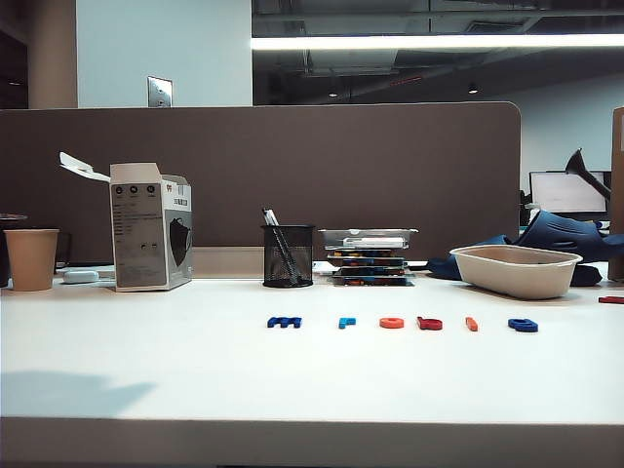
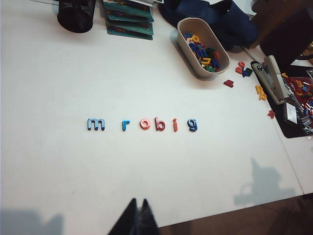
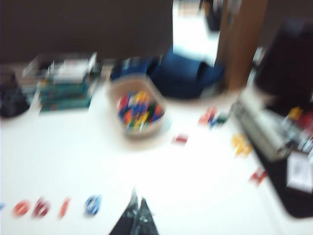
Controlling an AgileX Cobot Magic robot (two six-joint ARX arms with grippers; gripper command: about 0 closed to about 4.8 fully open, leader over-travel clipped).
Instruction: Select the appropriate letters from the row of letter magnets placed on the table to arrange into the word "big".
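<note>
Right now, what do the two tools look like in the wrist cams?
Only the fingertips show. The left tool is two black, tapered, wedge-shaped fingers meeting in a point, matte, with no visible markings or cables. The right tool looks the same: dark, pointed fingers, though that picture is blurred. Neither arm appears in the exterior view.

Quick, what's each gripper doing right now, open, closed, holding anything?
Left gripper: closed, holding nothing, above the white table.
Right gripper: closed, holding nothing.
</note>
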